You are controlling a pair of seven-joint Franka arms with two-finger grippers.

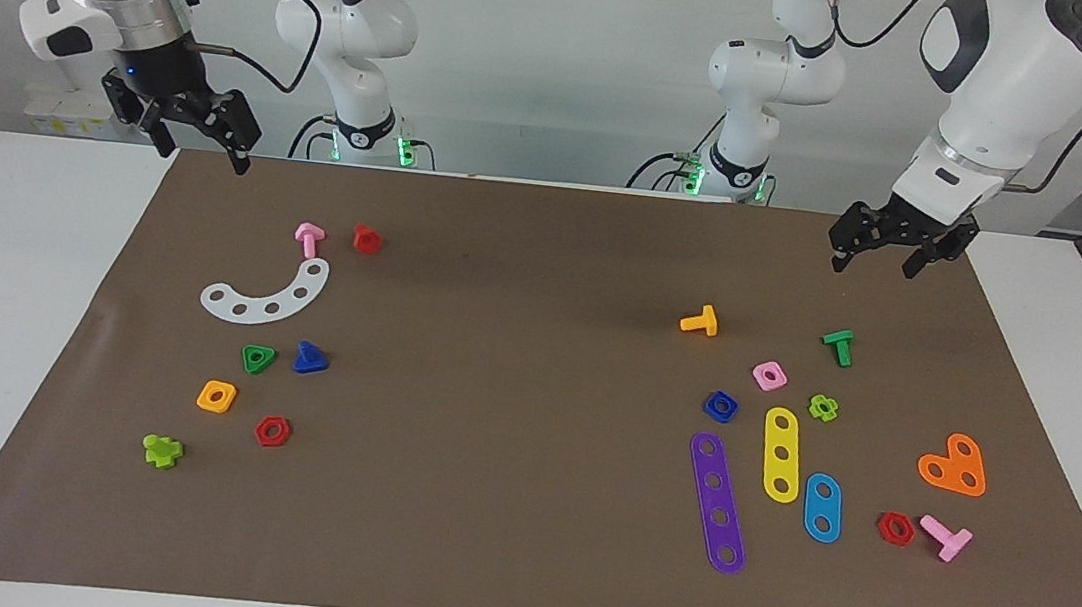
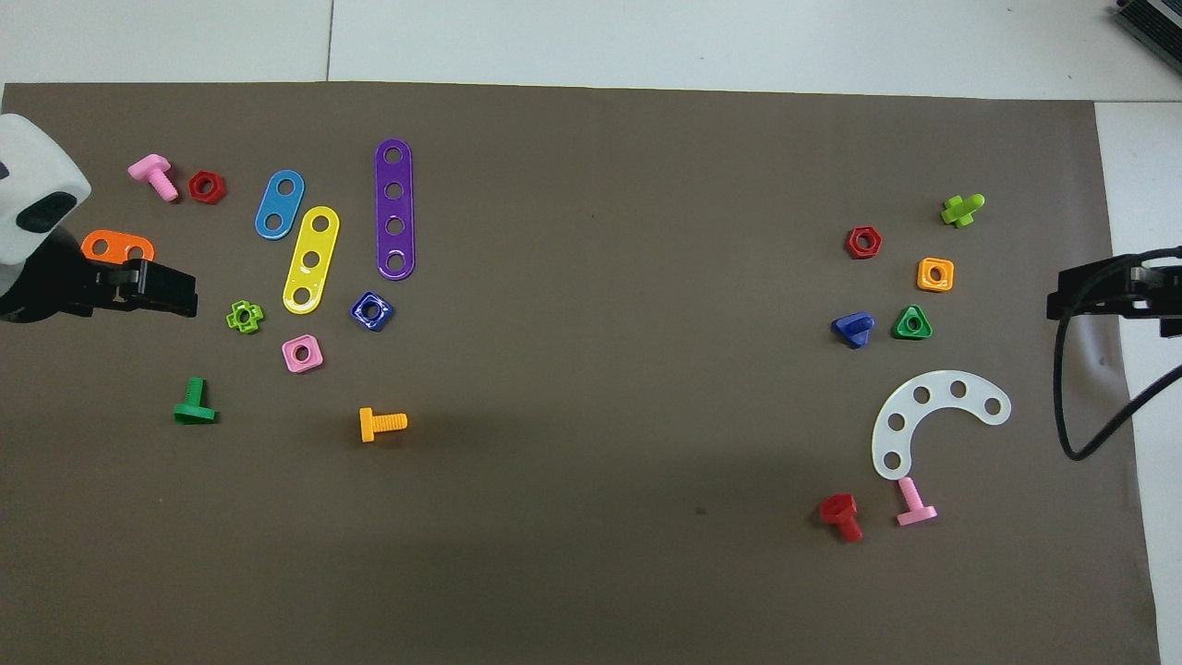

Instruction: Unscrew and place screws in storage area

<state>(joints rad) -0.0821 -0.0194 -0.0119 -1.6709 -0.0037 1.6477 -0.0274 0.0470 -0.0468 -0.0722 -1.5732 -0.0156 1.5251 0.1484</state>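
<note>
Since the dark-blue bolt (image 1: 310,359) lies free on the brown mat (image 1: 514,562), apart from any nut, the unscrewing looks finished. It rests at the right arm's end of the table, just beside a green triangular nut (image 1: 258,358), with a white curved plate (image 1: 266,296) a little nearer to the robots and an orange square nut (image 1: 216,396) and a red hex nut (image 1: 272,431) a little farther from them. Its matching dark-blue square nut (image 1: 720,405) sits well apart at the left arm's end, beside the purple strip (image 1: 717,502) and the yellow strip (image 1: 782,454). No marked storage area shows, so whether the bolt lies in its final place cannot be told. The right gripper (image 1: 199,143) hangs empty with fingers spread, high over the mat's side edge at the right arm's end. The left gripper (image 1: 878,255) hovers empty and spread over its own corner, waiting.
</note>
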